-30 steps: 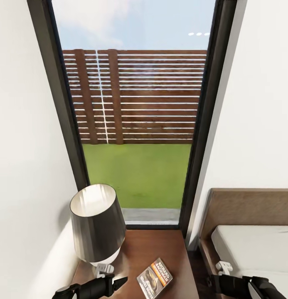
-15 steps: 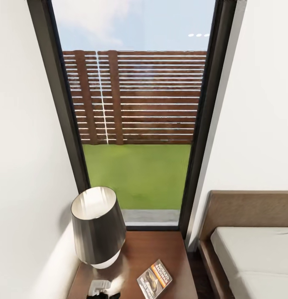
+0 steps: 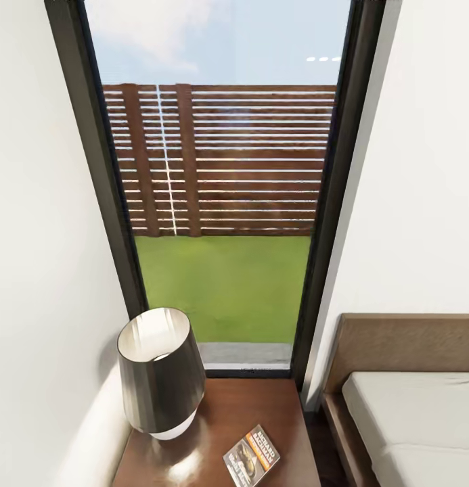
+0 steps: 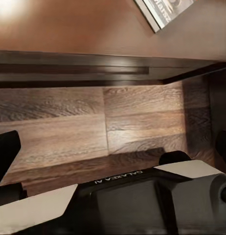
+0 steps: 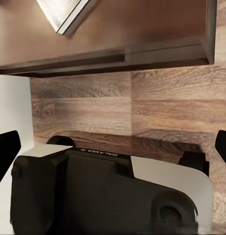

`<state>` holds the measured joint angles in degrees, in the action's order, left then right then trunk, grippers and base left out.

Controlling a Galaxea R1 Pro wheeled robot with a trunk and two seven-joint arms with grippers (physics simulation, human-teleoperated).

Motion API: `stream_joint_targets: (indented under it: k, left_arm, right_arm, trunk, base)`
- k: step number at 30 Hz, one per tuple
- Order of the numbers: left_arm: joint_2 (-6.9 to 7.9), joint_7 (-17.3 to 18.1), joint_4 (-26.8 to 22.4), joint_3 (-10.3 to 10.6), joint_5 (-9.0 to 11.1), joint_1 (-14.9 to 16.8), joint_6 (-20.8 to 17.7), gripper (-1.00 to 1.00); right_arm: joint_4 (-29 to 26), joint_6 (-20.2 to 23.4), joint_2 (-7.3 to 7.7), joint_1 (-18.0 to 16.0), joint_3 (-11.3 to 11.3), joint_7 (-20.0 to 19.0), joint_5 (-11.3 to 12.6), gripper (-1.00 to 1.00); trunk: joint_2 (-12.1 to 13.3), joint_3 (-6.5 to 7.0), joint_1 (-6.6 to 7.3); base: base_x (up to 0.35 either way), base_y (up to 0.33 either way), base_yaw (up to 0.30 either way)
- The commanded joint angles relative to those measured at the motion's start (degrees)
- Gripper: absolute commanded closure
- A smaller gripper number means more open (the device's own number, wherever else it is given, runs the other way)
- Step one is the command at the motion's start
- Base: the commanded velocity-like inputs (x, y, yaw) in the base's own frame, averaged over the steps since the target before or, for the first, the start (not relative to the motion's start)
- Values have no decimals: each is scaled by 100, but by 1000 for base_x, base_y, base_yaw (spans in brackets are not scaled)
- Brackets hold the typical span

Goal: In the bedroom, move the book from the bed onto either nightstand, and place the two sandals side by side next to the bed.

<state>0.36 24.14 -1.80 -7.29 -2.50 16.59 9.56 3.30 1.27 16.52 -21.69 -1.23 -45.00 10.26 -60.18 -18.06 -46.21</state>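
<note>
Already book lies flat on nightstand by lamp, bed just right. My left fingers and right fingers spread wide, empty, over floor. Sandals next: back off slow, scan floor beside bed.

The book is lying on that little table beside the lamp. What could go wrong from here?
1. The book lies toward the front of the nightstand. The open left claw and right claw hang just in front of that edge, so a careless arm swing might knock the book off.
2. The lamp stands close by on the same top, and a bump to the nightstand could perhaps tip it.
</note>
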Motion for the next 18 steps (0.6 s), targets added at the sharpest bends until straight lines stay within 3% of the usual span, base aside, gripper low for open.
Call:
stream_joint_targets:
  k: [1,6,10,18]
  left_arm:
    - [5,20,21,-53,-23,-38,33,-100]
    - [40,13,63,-54,-22,-390,90,-100]
    - [167,12,69,-55,-24,-657,104,-100]
    - [212,12,-38,-101,-14,-769,107,-100]
  right_arm:
    - [43,13,1,-6,-9,-26,54,-100]
    - [120,16,1,21,-6,-30,55,-100]
    - [136,21,1,183,-8,-28,62,-100]
    - [136,14,-8,286,-18,-18,63,-100]
  trunk:
    - [37,12,22]
    - [237,102,132]
    - [277,120,154]
    - [277,120,154]
  base:
    - [0,0,0]
    - [0,0,0]
    - [0,0,0]
    - [0,0,0]
